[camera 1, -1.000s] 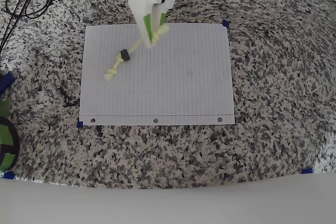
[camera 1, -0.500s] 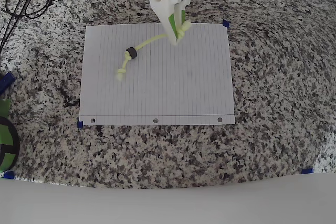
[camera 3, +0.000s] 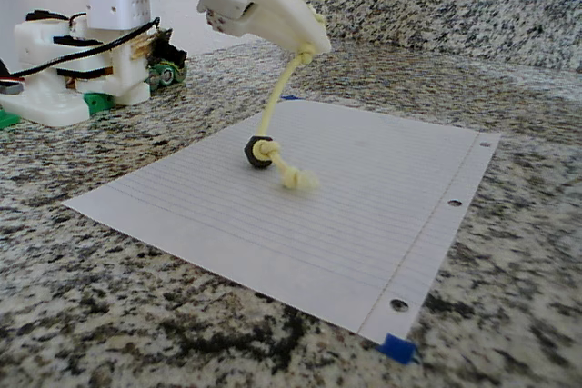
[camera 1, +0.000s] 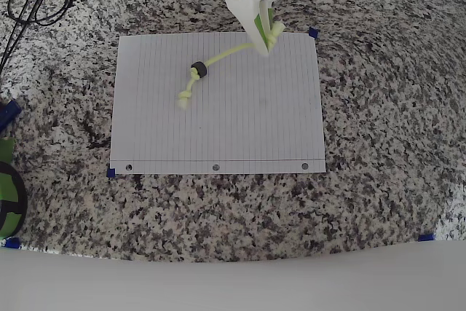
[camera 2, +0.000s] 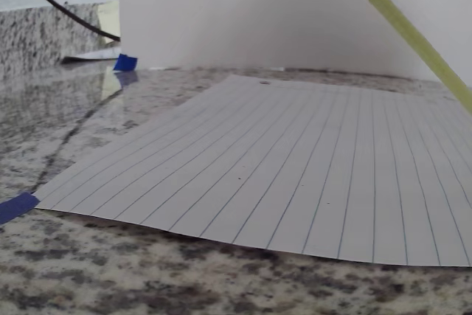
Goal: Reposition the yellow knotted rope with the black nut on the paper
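The gripper (camera 1: 263, 38) is closed on one end of the yellow knotted rope (camera 1: 218, 60) and is held above the far edge of the paper (camera 1: 247, 129), near the far right corner as seen in the overhead view. In the fixed view the gripper (camera 3: 305, 47) is raised clear of the sheet, and the rope (camera 3: 273, 115) hangs down from it at a slant. The black nut (camera 1: 198, 71) and the knotted tail beyond it are seen resting on the paper, in the far half and a little left of centre in the overhead view. In the wrist view the rope (camera 2: 402, 23) runs across the upper right corner, with the paper (camera 2: 295, 182) lying flat below.

The task is judged to be under way: the rope is gripped and partly lifted, but it has not been laid down or released. A set-down point on the paper and an opening of the gripper remain to be done.

The paper is fixed to the table (camera 1: 378, 143) by blue tape (camera 1: 313, 33) at its corners. The gripped end is close to the far edge, so little margin is left there. Bare sheet lies open toward the punched-hole edge and toward the right edge. Black cables (camera 1: 33, 1) lie well apart from the paper, beyond its far left corner.
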Motion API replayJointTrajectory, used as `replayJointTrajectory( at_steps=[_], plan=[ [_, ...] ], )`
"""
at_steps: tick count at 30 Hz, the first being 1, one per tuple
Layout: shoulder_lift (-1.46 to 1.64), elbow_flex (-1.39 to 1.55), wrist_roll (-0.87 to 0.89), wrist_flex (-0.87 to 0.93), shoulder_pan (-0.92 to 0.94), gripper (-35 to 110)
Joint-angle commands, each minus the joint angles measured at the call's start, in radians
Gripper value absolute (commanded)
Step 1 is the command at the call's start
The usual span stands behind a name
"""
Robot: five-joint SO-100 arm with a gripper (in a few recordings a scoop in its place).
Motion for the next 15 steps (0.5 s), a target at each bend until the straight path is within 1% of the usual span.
replayJointTrajectory(
  at_steps=[1,7,9,15],
  plan=[
    [0.015,-0.003,0.0,0.002,-0.012,0],
    [0.029,0.006,-0.012,-0.011,-0.003,0],
    [0.049,0.005,-0.046,-0.023,0.011,0],
    [0.123,0.008,-0.063,-0.003,0.13,0]
  ],
)
